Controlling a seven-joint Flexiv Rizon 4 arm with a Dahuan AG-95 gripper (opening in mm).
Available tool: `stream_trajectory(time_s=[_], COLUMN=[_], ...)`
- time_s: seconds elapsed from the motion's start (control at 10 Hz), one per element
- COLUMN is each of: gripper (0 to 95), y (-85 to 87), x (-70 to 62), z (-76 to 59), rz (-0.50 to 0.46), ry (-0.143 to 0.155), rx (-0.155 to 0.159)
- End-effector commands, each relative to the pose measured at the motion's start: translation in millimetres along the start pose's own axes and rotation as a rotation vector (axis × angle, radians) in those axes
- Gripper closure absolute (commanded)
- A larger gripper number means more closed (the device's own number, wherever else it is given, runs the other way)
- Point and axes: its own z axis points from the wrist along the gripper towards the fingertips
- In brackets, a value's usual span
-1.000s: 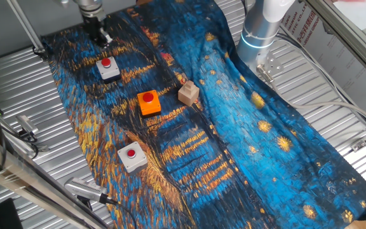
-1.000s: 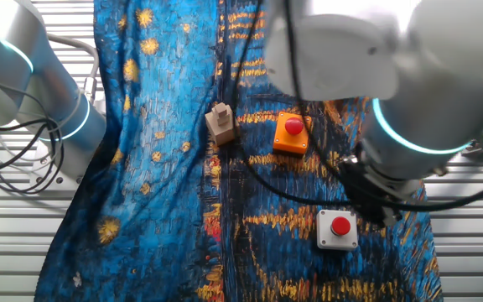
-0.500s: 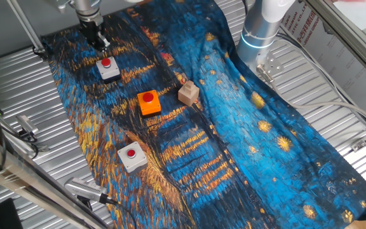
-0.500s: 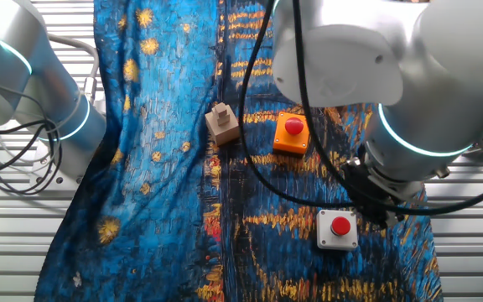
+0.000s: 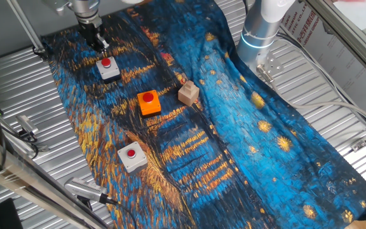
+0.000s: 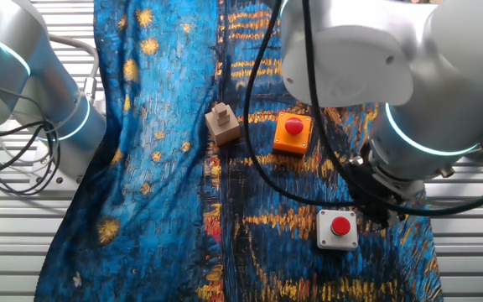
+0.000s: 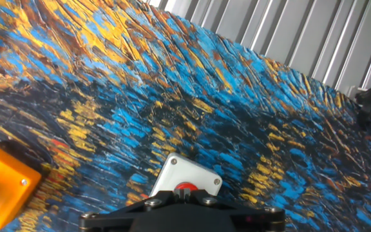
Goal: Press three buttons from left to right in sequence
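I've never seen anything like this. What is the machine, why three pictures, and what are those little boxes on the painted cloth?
It is a white robot arm ending in a black two-finger gripper. Two pictures come from fixed cameras on different sides of the table; the third looks out from the hand itself. On the blue and gold cloth stand three boxes with round red push-buttons: a grey one by the gripper, an orange one, another grey one, plus a tan wooden block. The gripper holds nothing.
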Motion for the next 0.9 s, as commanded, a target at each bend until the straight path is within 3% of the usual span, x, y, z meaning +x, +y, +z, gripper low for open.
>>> stream_trajectory(time_s=[0.1, 0.8, 0.9], gripper=[95.0, 95.0, 95.0], y=[0.1, 0.1, 0.1], x=[1.7, 1.6, 1.6], z=[-1.4, -1.1, -1.1], rz=[-0.008, -0.006, -0.006], ry=[-0.006, -0.007, -0.010], rx=[-0.002, -0.019, -0.040])
